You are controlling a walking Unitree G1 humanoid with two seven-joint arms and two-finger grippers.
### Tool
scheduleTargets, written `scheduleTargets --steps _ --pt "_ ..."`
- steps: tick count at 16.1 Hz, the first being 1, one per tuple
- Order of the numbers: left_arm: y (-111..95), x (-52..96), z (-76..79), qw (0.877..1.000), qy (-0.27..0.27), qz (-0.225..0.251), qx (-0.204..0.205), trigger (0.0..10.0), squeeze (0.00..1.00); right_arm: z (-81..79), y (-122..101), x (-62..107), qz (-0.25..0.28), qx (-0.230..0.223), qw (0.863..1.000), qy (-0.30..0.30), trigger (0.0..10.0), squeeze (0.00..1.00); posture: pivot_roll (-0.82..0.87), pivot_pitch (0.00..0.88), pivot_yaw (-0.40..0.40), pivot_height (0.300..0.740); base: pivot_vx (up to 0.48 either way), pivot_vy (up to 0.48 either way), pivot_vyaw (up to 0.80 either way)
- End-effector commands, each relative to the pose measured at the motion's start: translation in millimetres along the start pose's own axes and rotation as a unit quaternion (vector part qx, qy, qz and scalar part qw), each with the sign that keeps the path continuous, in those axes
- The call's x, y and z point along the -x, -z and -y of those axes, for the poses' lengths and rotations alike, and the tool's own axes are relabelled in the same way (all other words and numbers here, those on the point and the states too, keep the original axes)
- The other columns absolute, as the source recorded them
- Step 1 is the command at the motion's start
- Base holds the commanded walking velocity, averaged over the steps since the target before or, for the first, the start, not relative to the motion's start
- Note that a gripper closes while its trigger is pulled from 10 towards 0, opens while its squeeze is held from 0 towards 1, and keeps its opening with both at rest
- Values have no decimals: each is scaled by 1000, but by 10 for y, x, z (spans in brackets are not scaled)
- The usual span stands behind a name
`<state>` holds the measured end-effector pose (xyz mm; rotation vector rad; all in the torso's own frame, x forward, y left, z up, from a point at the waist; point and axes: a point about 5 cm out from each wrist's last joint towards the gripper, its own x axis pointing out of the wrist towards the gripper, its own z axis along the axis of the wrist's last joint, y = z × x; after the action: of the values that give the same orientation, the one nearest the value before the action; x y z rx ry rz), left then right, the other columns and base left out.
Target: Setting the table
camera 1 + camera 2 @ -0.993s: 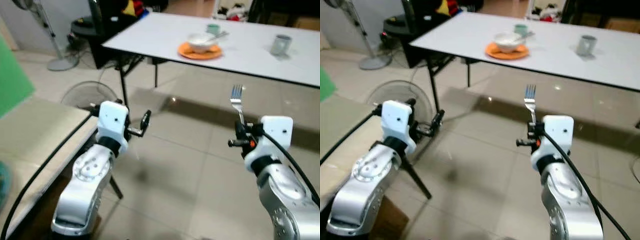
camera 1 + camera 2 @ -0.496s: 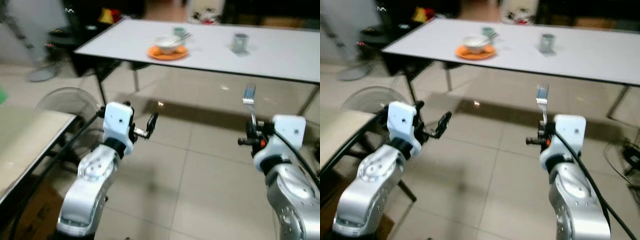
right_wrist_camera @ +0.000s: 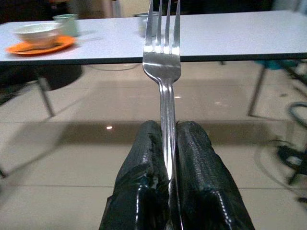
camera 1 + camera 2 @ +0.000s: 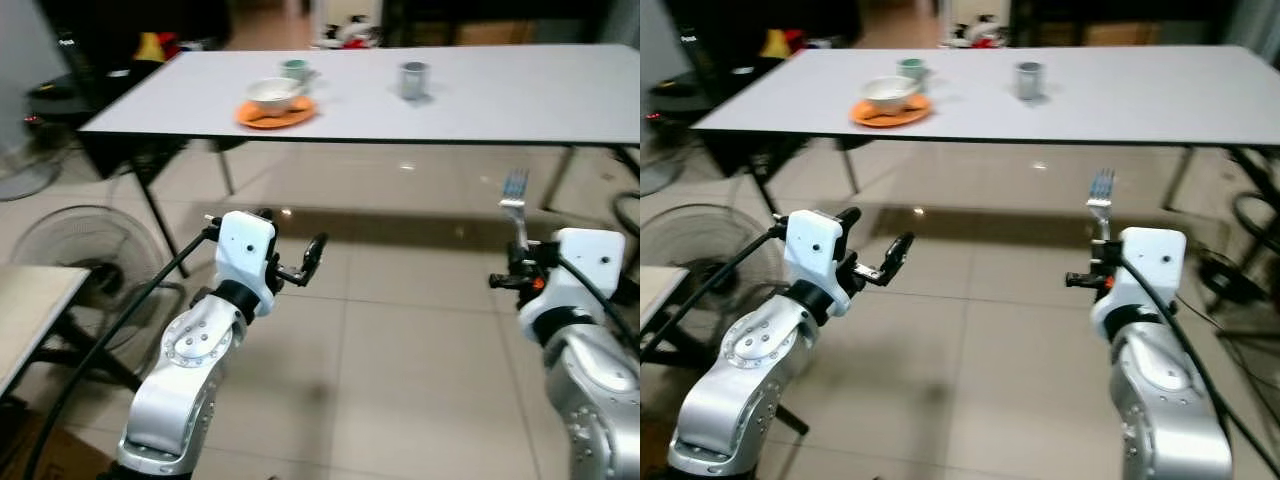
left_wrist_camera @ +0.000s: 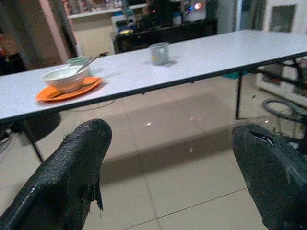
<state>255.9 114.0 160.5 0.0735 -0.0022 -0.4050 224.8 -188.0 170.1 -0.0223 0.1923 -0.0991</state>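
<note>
Jaws of the right gripper (image 3: 168,139) are clamping a silver four-tined fork (image 3: 163,62) by its handle, tines pointing upward toward the white tabletop (image 4: 480,85). Left gripper (image 5: 177,158) is hovering above the floor, jaws spread wide apart.

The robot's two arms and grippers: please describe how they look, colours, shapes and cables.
Both arms are silver, rounded metal segments ending in a white boxy wrist block. A black cable runs along each arm. The left gripper and right gripper each have two long black fingers with a rough, textured surface. A small orange mark sits beside the right wrist block.
</note>
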Motion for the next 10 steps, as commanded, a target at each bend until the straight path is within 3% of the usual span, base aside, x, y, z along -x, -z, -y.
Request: scheduleTargets --steps 1,6,10 --pt "-4 -13 -24 1000 -2 0 -2 10000 0 -23 -36 27 8 -1 1000 -7 10000 0 0 0 73 740 277 0 -456" --pt "11 -17 -3 1000 9 -2 7 10000 0 14 -41 84 8 -2 1000 3 10000 0 -18 0 81 740 275 0 -664" --pt "82 30 -73 1000 -19 -15 7 10000 0 -23 -15 84 -2 2 1000 -18 10000 0 -16 0 78 740 285 0 -597"
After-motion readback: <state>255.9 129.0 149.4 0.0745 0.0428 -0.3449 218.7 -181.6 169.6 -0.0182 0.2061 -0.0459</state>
